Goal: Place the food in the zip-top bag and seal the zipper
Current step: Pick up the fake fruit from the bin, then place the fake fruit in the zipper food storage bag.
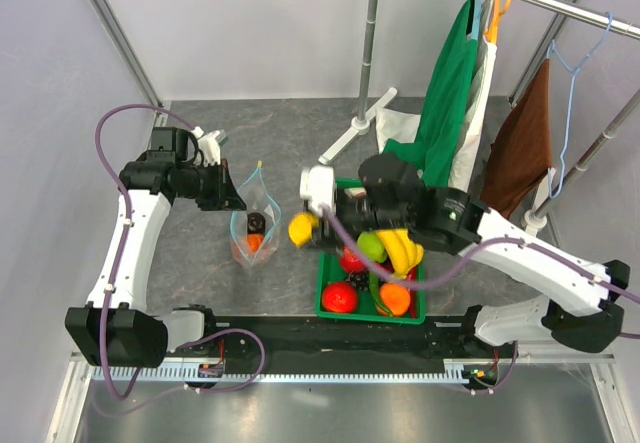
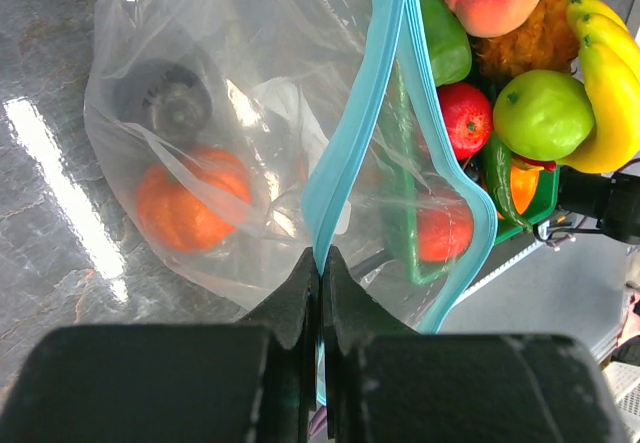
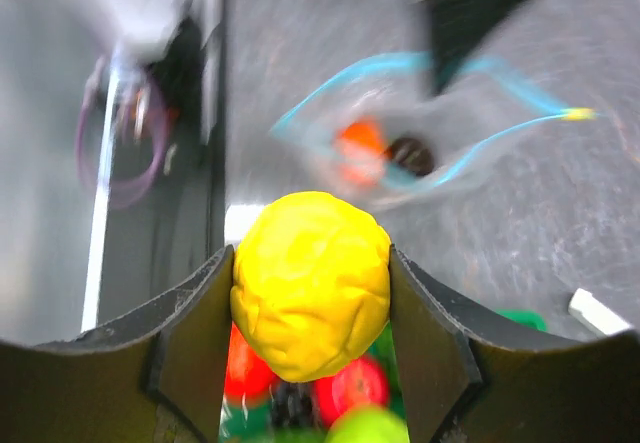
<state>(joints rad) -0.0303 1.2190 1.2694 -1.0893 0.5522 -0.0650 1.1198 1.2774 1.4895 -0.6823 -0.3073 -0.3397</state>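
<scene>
Mid-loading here: left jaws clamped on the zipper (image 2: pixel 352 143), bag (image 1: pixel 250 225) open, right jaws gripping a lemon (image 3: pixel 311 283). Next, I reckon: carry it over the mouth, drop.

bag (image 1: pixel 252 213) left of crate (image 1: pixel 322 285) (two pieces (image 1: pixel 256 243) inside), lemon (image 1: pixel 303 228) between

Inspector: Top camera?
Technician: Fixed high behind the near edge of the grey mottled table (image 1: pixel 300 133), looking down over all of it.
Inspector: Wrist cameras?
Technician: Left sits close against the clear crinkly plastic bag (image 2: pixel 200 53). Right views it from farther off, blurred. All three share it.
</scene>
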